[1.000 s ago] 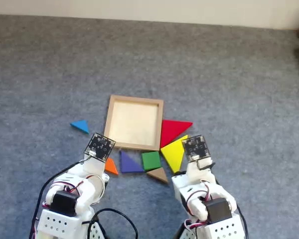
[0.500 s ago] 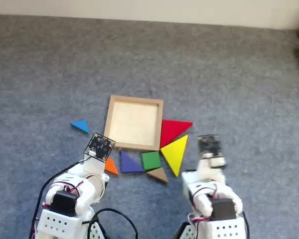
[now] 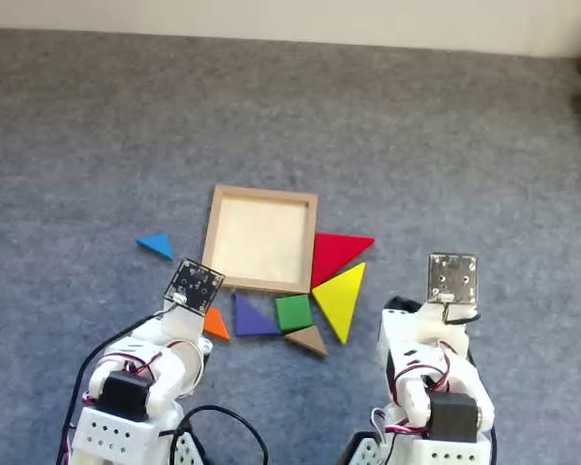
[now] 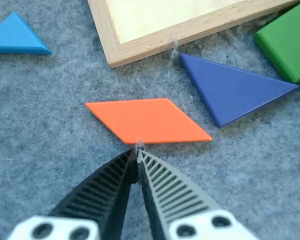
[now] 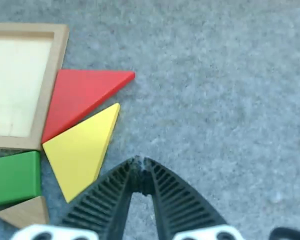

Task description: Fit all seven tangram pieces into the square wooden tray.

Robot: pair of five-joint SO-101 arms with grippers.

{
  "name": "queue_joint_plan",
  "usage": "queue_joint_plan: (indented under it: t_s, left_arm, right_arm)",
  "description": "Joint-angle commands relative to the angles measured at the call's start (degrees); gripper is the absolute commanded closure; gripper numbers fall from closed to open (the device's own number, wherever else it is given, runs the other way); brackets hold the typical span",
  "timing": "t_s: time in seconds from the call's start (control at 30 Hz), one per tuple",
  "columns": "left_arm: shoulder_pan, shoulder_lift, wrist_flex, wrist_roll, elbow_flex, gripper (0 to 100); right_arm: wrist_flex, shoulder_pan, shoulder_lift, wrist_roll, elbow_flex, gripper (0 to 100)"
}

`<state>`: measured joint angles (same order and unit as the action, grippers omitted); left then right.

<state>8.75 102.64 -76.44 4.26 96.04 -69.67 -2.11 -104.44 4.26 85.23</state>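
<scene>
Seven tangram pieces lie on the grey tabletop [image 3: 97,126] around the square wooden tray [image 3: 263,192], all of them outside it, and the high view takes in the whole set. At the far left, the light blue triangle [image 3: 156,245] sits apart from the tray's left rim. Below the tray's lower left corner, the left arm's wrist board covers part of the orange parallelogram [image 3: 216,325].

The left wrist view shows what lies under that board. The left gripper [image 4: 137,152] has its fingers pressed together with nothing between them, and their tips are right at the parallelogram's near edge. Whether they touch it is hard to make out. In that view the frame edge crops the light blue triangle at upper left and the green square at upper right.

Along the tray's lower rim sit the dark blue triangle [image 3: 252,317] and the green square [image 3: 292,312], with the tan triangle [image 3: 307,339] just below the square. The yellow triangle [image 3: 339,298] and the red triangle [image 3: 335,252] lie edge to edge at the tray's right side.

The right wrist view adds that the red triangle rests against the tray's rim. It also shows the right gripper [image 5: 140,164], fingers closed and empty, over bare tabletop just right of the yellow triangle. There the tan and green pieces are cut off at lower left.
</scene>
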Motion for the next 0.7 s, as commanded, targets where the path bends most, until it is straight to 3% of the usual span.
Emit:
queue_joint_plan:
  t_s: [0.0,0.33,0.67]
  left_arm:
    - [1.0,2.6,0.0,-0.4,1.2,99]
    - [1.0,2.6,0.0,-0.4,1.2,99]
    - [1.0,2.6,0.0,-0.4,1.2,99]
  right_arm:
    - [1.6,1.0,-1.0,3.9,-4.0,97.4]
    - [-3.6,1.0,1.5,4.3,-16.0,97.4]
    - [-3.5,1.0,27.7,3.9,-31.1,97.4]
